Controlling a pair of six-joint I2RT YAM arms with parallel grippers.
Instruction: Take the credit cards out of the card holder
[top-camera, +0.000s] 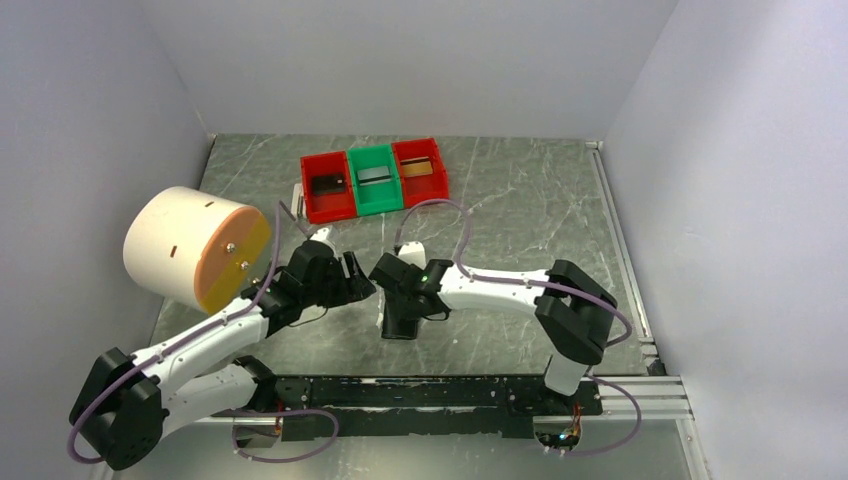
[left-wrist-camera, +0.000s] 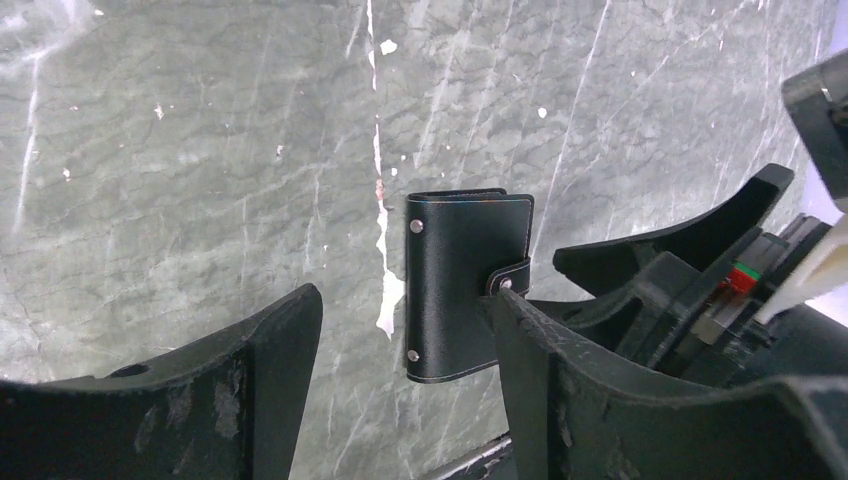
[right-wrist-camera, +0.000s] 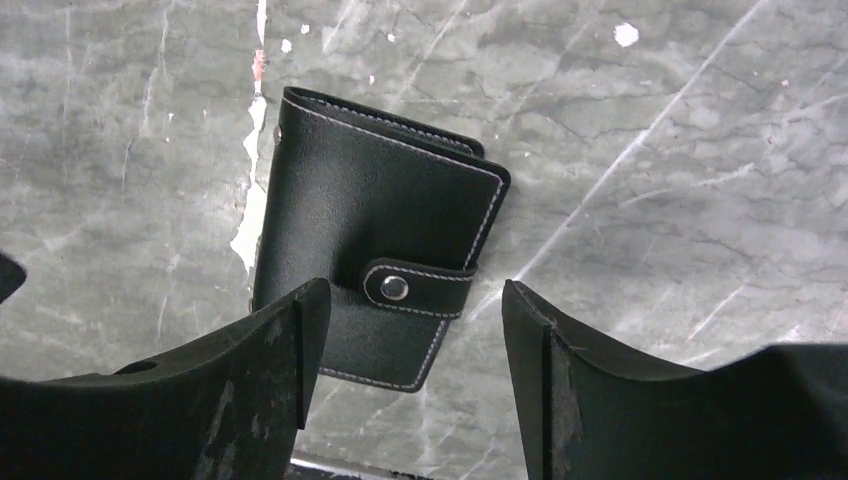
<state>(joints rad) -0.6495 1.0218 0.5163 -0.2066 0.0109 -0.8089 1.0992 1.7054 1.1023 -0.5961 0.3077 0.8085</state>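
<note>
Grey-green marbled bench (top-camera: 520, 200) beneath the jaws, veined white, chipped in spots. Plain pale walls (top-camera: 400, 60) beyond the jaws and to both sides. Right of them, a metal rail (top-camera: 622, 245) along the bench edge. Even, diffuse light.

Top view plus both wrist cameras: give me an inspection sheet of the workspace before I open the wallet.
Surface: grey-green marbled table, white chips, no spills seen.
Job's things: black wallet lying flat, closed, snap tab fastened; no cards showing at it.
Clutter: left red bin, green bin and right red bin in a row at the far side, each holding a small flat item; cream drum at the left.
Pincers: left pincer open, empty; right pincer open, empty, over the wallet.
Cables: purple cables loop along both arms, clear of the wallet.
Surroundings: plain white walls; nothing else seen.
</note>
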